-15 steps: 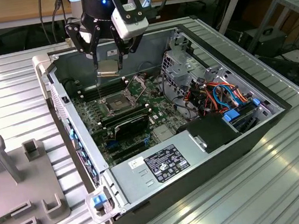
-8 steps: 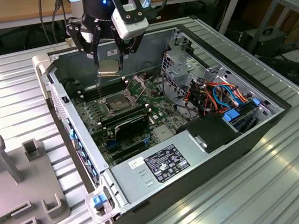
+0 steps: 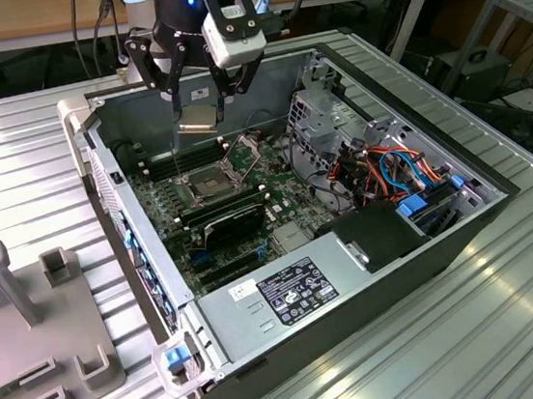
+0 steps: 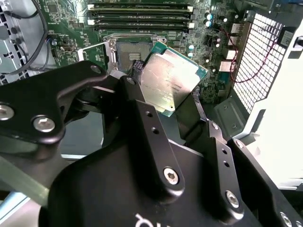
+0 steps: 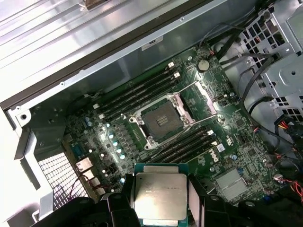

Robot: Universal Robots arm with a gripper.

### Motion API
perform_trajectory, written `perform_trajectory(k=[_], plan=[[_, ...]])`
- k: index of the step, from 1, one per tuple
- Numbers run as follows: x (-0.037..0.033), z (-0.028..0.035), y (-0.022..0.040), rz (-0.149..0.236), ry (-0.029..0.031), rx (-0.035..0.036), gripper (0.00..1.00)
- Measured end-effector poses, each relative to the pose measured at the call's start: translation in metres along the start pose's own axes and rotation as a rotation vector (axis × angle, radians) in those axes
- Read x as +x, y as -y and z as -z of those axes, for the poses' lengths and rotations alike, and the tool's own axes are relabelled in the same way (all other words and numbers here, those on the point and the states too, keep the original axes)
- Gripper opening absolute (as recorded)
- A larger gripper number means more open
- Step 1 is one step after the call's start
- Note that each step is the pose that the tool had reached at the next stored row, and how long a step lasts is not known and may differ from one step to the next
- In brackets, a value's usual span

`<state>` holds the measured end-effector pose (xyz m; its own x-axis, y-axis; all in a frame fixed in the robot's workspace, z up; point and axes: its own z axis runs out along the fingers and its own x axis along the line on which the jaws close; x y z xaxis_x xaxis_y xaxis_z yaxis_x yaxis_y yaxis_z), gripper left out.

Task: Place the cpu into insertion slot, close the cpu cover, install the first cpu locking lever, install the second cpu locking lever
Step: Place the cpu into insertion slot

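Silver-grey flat square cpu (image 4: pixel 170 80) with a green rim hangs in the air inside the open grey metal computer case (image 3: pixel 260 307), clamped by two opposite edges between the black fingers of the arm's gripper (image 4: pixel 165 86); the fingers are closed on it and its metal top faces up. In the exterior view the cpu (image 3: pixel 197 120) sits above the board, toward the far end of the case and apart from everything below it.

Beneath it lies the square dark insertion slot (image 5: pixel 161 120) with its metal rim, empty and exposed; the thin silver cpu cover (image 5: pixel 204 97) is swung open on one side of the slot, so the opening is free. Long black memory slots (image 5: pixel 137 92) run along both flanks of the slot on the green motherboard (image 5: pixel 236 123); coloured cables (image 3: pixel 389 170) lie well apart on the exterior view's right.

The step in hand looks to be the placing, not yet done. In the first wrist view the chip's edges seem turned against the slot's edges, so squaring them up probably matters most; the chip should go down level, straight and slowly, without sliding across the contacts; the fingers need to stay clear of the raised cover and the rim, and should let go only once the chip lies flat inside.
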<state>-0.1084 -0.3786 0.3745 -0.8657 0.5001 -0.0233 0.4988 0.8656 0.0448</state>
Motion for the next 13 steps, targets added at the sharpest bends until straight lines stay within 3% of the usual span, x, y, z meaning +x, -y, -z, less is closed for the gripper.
perform_trajectory(k=[13], plan=[[0.0000, -0.0002, 0.0000, -0.072, 0.0032, 0.0016, 0.54]])
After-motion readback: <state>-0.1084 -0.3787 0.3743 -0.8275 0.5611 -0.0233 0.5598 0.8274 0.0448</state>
